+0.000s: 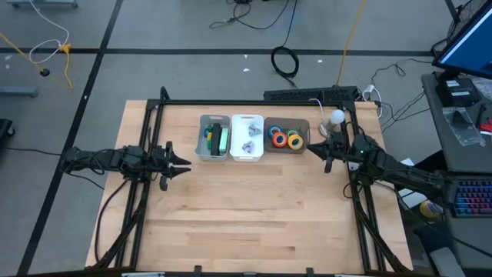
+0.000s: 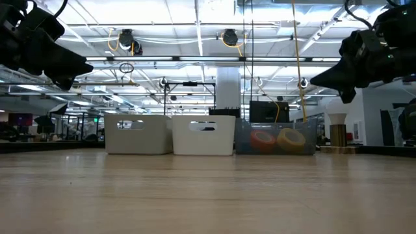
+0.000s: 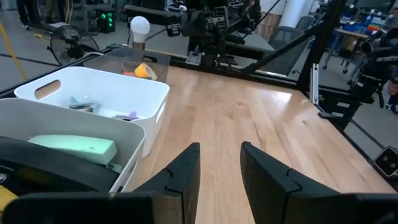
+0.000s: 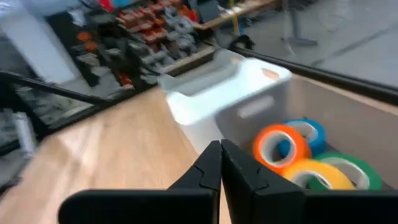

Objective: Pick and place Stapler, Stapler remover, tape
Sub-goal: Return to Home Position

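Three bins stand side by side at the table's far middle. The left grey bin (image 1: 214,139) holds a pale green stapler (image 3: 71,146) among others. The middle white bin (image 1: 247,138) holds grey stapler removers (image 3: 84,104). The clear bin (image 1: 287,136) holds the tape: orange (image 4: 280,144), blue (image 4: 309,132), yellow (image 4: 311,172) and green (image 4: 349,168) rolls lying on its floor. My left gripper (image 3: 219,149) hovers open, left of the bins, with nothing between its fingers. My right gripper (image 4: 221,147) hovers shut and empty just right of the clear bin.
A white bulb on a stand (image 1: 337,118) rises at the table's far right corner, close to my right arm. Black frame rails (image 1: 254,102) run along the far and side edges. Bare wood (image 1: 246,223) stretches across the table's near half.
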You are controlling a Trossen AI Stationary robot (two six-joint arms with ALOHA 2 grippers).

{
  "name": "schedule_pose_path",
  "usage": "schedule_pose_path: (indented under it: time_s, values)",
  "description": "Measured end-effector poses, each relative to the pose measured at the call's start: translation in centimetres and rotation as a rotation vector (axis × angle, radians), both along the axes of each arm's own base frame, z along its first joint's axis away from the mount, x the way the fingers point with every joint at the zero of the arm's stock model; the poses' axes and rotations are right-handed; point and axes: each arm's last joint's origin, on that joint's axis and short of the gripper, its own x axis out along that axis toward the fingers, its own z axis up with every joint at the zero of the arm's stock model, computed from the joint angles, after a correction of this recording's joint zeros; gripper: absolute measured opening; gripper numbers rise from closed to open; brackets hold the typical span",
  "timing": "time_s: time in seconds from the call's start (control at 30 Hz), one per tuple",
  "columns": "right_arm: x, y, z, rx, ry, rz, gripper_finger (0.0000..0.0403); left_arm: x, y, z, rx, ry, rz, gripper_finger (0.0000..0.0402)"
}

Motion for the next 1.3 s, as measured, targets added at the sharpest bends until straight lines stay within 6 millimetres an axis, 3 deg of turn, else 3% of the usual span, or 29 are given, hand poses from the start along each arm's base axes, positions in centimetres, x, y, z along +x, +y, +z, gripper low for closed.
schedule_pose_path:
  time_s: [0.2,0.47,1.3]
  values:
    - [0.0,-0.2,-1.3,0.033,0.031,-0.071,0.0004,0.0,0.0,0.0,0.015,0.0,-0.002,0.0115]
    - [0.0,-0.3,-1.2,-0.074,0.039,-0.089,0.0004,0.0,0.1,0.0,0.042,0.0,0.021,0.0115]
    - [-0.4,-0.3,-1.0,-0.132,0.036,-0.129,0.0004,0.0,0.1,0.0,0.045,0.0,0.029,0.0115]
